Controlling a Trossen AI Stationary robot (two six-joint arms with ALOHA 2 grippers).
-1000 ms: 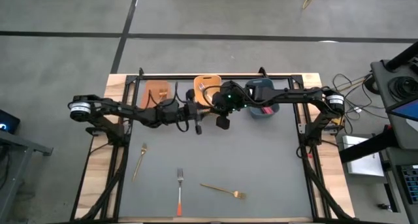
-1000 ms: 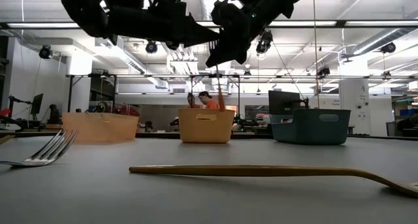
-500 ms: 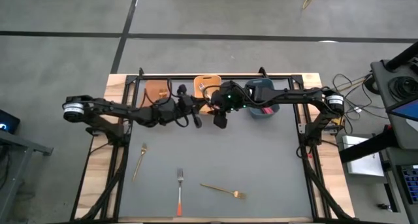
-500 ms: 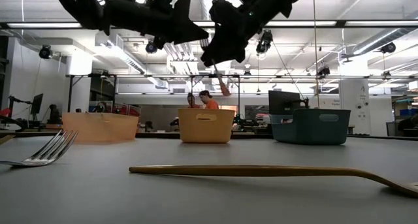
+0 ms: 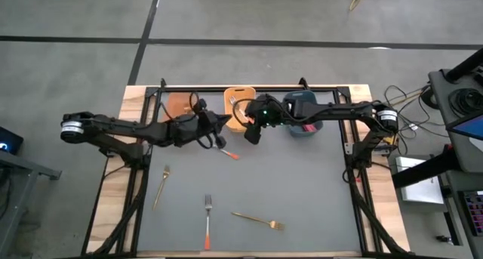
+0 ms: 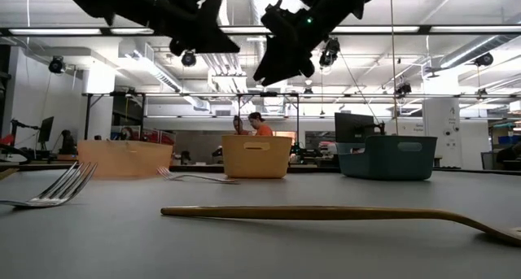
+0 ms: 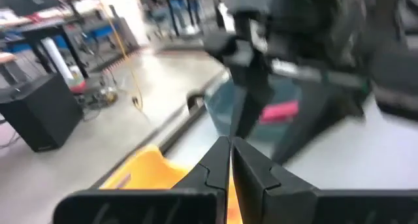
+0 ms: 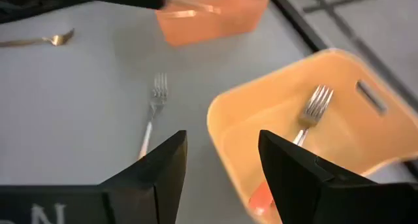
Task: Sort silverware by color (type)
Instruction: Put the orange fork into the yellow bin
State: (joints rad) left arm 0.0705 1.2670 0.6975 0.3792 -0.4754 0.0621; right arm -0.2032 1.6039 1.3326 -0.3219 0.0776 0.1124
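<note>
- Grey tabletop (image 5: 302,183) carries three bins along its far edge: a pale orange bin (image 5: 179,105), a yellow rectangular plastic bin (image 5: 239,100) and a dark teal bin (image 5: 302,104); an open workshop shows behind in the low view.
- Right gripper (image 8: 219,160) hangs over the yellow bin's near edge, fingers spread wide and empty, which looks like a drop pose.
- Below and just ahead of it, a silver-tined fork with an orange handle (image 8: 307,123) lies in that bin, sorted.
- Beside it on the table lies a red-handled fork (image 5: 226,152), outside any bin; probably a missed drop.
- Left gripper (image 7: 230,160) sits just beside the right one, fingers pressed together on nothing.
- Nearer the front edge, well away from both grippers, a gold fork (image 5: 161,185), an orange-handled fork (image 5: 207,221) and a second gold fork (image 5: 258,220) await sorting.
</note>
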